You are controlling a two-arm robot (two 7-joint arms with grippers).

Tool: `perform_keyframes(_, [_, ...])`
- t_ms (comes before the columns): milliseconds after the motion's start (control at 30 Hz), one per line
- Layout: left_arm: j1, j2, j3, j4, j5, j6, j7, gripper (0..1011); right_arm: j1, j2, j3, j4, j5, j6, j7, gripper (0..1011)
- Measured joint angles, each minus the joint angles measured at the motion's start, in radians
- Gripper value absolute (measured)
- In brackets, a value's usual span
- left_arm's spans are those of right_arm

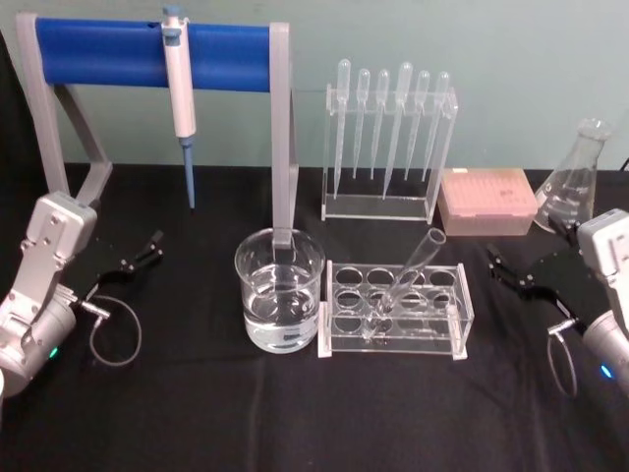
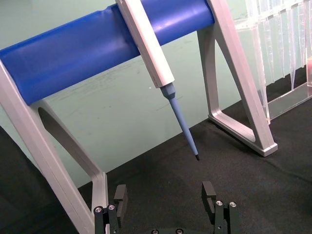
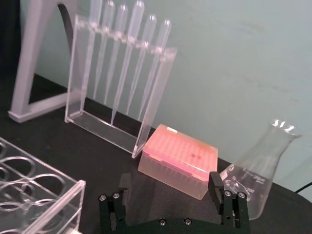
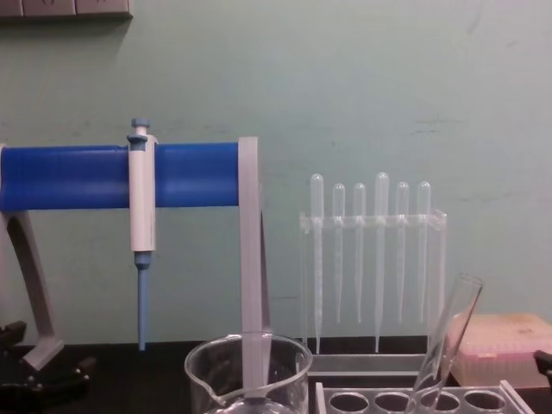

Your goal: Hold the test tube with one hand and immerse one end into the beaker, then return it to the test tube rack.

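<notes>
**Test tube leaning in its rack, both grippers open and clear of it**

The long, clear glass test tube (image 1: 408, 280) leans in the clear plastic rack with round holes (image 1: 432, 339), its rim tilted to the far right. The rack stands just right of the wide, clear glass beaker (image 1: 280, 295), which holds clear liquid. The black two-finger right gripper (image 1: 501, 265) hangs near the rack's right end, apart from the tube, with its fingers spread. The black left gripper (image 1: 145, 251), also spread, sits well left of the beaker. Everything stands on a black table (image 1: 295, 423), with a pale green wall (image 1: 491, 39) behind.
</notes>
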Motion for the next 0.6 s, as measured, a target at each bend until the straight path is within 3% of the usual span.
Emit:
perform_keyframes(167, [0.000,0.000,0.000,0.000,0.000,0.000,0.000,1000,-0.082,0.031,0.031,-0.102,0.000,0.004,-0.021,1002])
perform_keyframes(333, [0.000,0.000,0.000,0.000,0.000,0.000,0.000,1000,-0.194,0.083,0.069,-0.256,0.022,0.048,-0.020,1002])
perform_keyframes(467, [0.000,0.000,0.000,0.000,0.000,0.000,0.000,1000,-0.224,0.093,0.073,-0.306,0.066,0.033,0.044,1002])
perform_keyframes(600, [0.000,0.000,0.000,0.000,0.000,0.000,0.000,1000,-0.214,0.076,0.053,-0.302,0.104,0.013,0.116,1002])
